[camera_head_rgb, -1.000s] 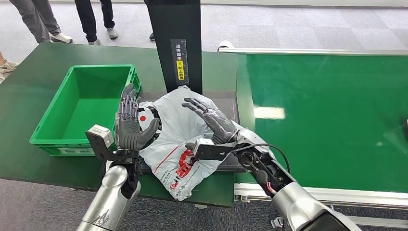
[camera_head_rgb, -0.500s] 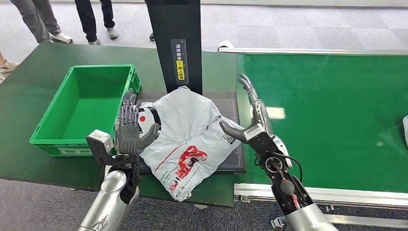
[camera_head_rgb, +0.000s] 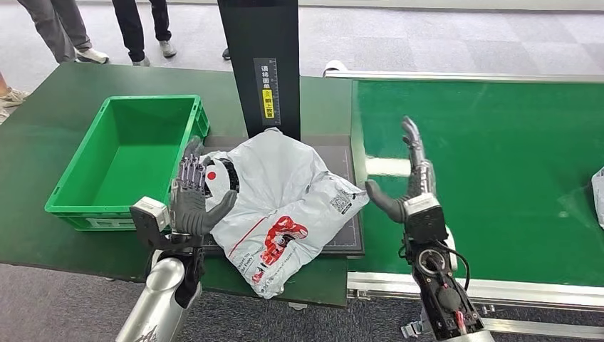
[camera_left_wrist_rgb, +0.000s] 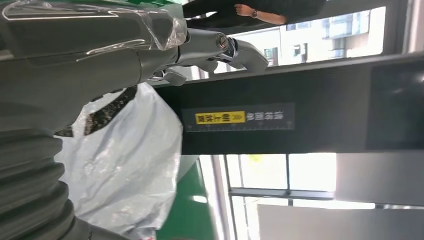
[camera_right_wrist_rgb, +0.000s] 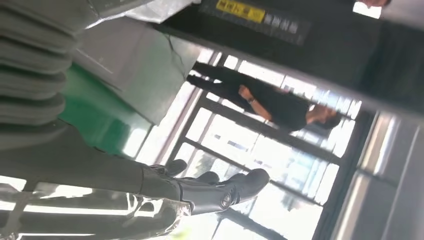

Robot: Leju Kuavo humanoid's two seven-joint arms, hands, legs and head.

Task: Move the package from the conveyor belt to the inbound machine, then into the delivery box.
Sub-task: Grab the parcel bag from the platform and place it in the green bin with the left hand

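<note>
The left hand [camera_head_rgb: 191, 203] is seen at the lower left of the head view, raised upright with its fingers extended and apart; nothing is held. Its palm is placed against the left edge of the package [camera_head_rgb: 274, 199], though actual contact cannot be confirmed. The right hand [camera_head_rgb: 411, 182] is seen at the centre right of the frame, raised above the conveyor belt [camera_head_rgb: 498, 164] with fingers pointing up and the thumb spread toward the package; nothing is gripped, and almost no gap is seen between the thumb and the package.

The package, a white plastic mailer bag with red and black print, is located at the centre of the frame. It is laid on the dark platform of the inbound machine [camera_head_rgb: 260, 64], directly in front of the machine's black upright column, which carries a yellow label. The lower corner of the bag is extended past the platform toward the near edge of the table [camera_head_rgb: 43, 142].

The delivery box [camera_head_rgb: 85, 199], a green open crate, is positioned at the left of the frame on the dark green table, just beside the package. Legs and shoes of a person [camera_head_rgb: 142, 28] are visible on the floor at the upper left. In the left wrist view, the white bag [camera_left_wrist_rgb: 130, 165] is shown next to the hand's grey cover, with the labelled black column behind it.
</note>
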